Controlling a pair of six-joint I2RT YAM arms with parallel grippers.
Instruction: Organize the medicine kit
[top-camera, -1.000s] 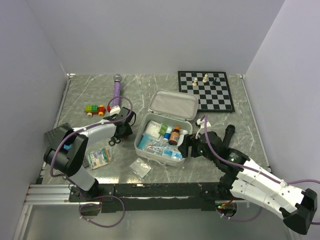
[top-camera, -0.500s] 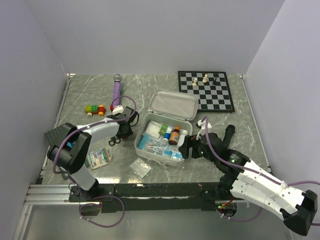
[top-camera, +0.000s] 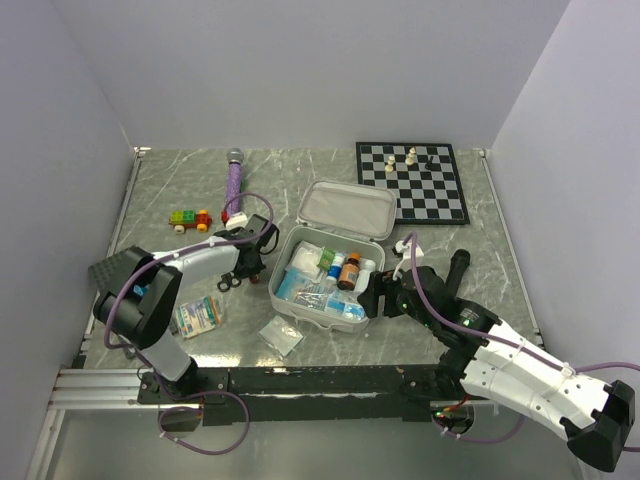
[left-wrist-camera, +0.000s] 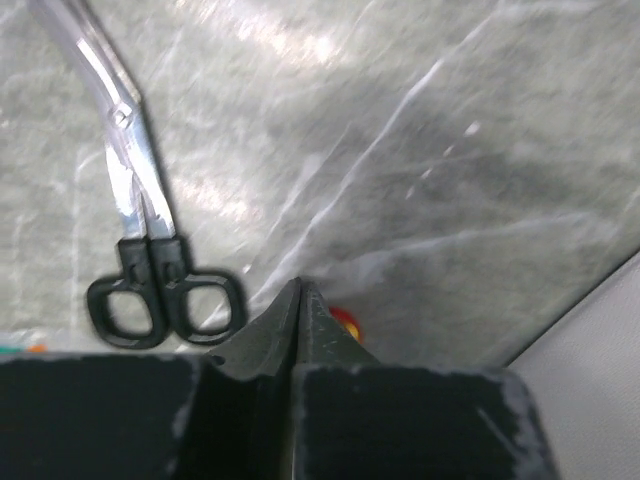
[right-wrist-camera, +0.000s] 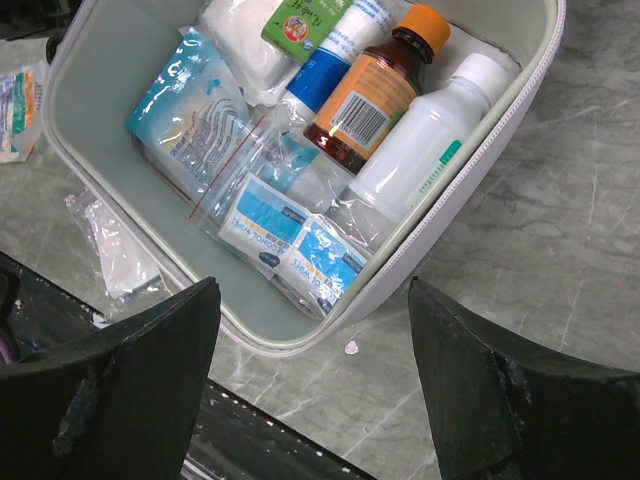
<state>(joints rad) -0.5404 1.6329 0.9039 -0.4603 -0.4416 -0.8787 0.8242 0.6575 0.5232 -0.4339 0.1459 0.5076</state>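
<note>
Top external view first: the left arm (top-camera: 190, 262) lies low over the grey table (top-camera: 495, 240). Its jaws are shut tight, tip to tip, with nothing between them. In the left wrist view, scissors (left-wrist-camera: 150, 250) with black handles lie flat on the table just to the left of the jaw tips, not touching them. The blades are bare metal. A small red and yellow bit (left-wrist-camera: 343, 322) peeks out right by the tips; I cannot tell what it is.

Farther out past these jaws lie a toy car (top-camera: 190, 217) made of blocks and a purple stick (top-camera: 233, 178) with a round grey top. Back toward the arm's base lie a colourful flat packet (top-camera: 198, 317) and a little clear bag (top-camera: 281, 336).

The medicine kit (top-camera: 277, 292) sits near the left jaws, on their right, and right under the right jaws. Its lid (top-camera: 347, 210) is open and tipped back. Beyond the lid is a chessboard (top-camera: 412, 182) with a few pieces.

The right arm (top-camera: 500, 360) holds its jaws wide open with nothing in them, over the kit's near corner.

Inside the kit, right below those jaws, lie small blue packets (right-wrist-camera: 290, 240). Past them lie a brown bottle (right-wrist-camera: 370, 95) with an orange cap, a white bottle (right-wrist-camera: 425, 150), a blue and white tube (right-wrist-camera: 335, 50), a green packet (right-wrist-camera: 297, 22) and a pale blue bag (right-wrist-camera: 195, 100).
</note>
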